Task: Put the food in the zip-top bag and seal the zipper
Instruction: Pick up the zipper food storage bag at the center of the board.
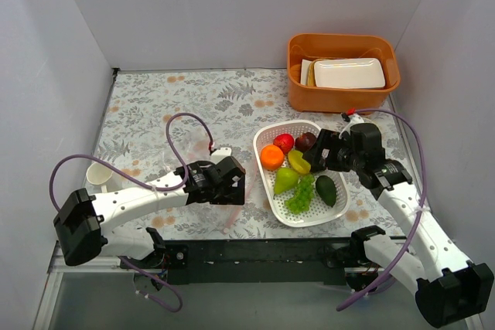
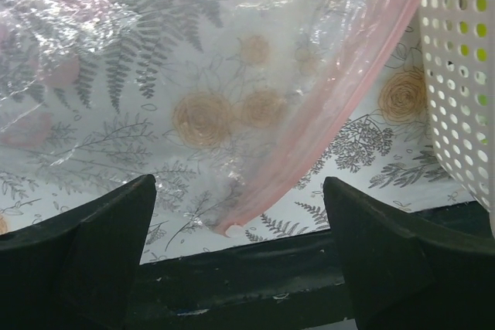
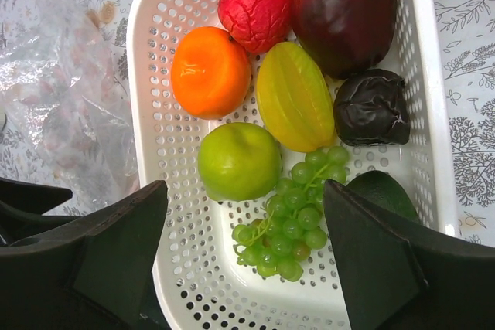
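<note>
Left wrist view shows your left gripper (image 2: pixel 238 191) open over the zipper (image 2: pixel 340 106) of the zip-top bag (image 2: pixel 193 52) on the counter (image 2: pixel 371 160); pinch one lip only. Your right gripper (image 3: pixel 245 191) hangs open above the food (image 3: pixel 232 161) in the basket (image 3: pixel 139 44).

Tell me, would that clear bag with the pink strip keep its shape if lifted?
Probably flop: the bag is thin, crinkled film lying in wrinkles. It looks very light, so a push would likely crumple or slide it. The pink zipper strip seems slightly stiffer, though it curves too.
</note>
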Controlling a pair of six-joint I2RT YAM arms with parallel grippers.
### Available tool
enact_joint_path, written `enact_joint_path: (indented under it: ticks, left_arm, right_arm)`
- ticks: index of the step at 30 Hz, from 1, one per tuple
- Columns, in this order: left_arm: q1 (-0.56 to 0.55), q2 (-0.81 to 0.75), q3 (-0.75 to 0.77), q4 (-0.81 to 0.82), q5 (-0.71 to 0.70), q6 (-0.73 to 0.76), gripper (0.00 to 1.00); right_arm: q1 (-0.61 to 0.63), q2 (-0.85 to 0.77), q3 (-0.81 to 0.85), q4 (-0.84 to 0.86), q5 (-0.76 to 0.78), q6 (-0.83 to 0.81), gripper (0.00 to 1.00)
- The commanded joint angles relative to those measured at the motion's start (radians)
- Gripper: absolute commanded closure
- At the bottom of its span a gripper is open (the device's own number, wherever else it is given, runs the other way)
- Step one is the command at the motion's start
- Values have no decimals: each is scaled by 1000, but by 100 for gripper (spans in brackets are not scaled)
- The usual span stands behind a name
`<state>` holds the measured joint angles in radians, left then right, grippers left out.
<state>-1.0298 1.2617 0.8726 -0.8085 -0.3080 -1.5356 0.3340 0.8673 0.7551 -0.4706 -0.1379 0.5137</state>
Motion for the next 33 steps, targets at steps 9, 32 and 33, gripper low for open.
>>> enact_joint_path:
  ticks: [9, 32, 33]
  left_arm:
    - [-4, -1, -32, 163, 133, 126, 23]
    - [-29, 131, 14, 141, -26, 88, 72]
    - [-29, 130, 20, 135, -37, 83, 74]
  right_arm:
    - [-3, 12, -17, -8, -8, 28, 14]
    - [-3, 90, 33, -22, -71, -32, 21]
    - [-3, 88, 33, -23, -80, -35, 23]
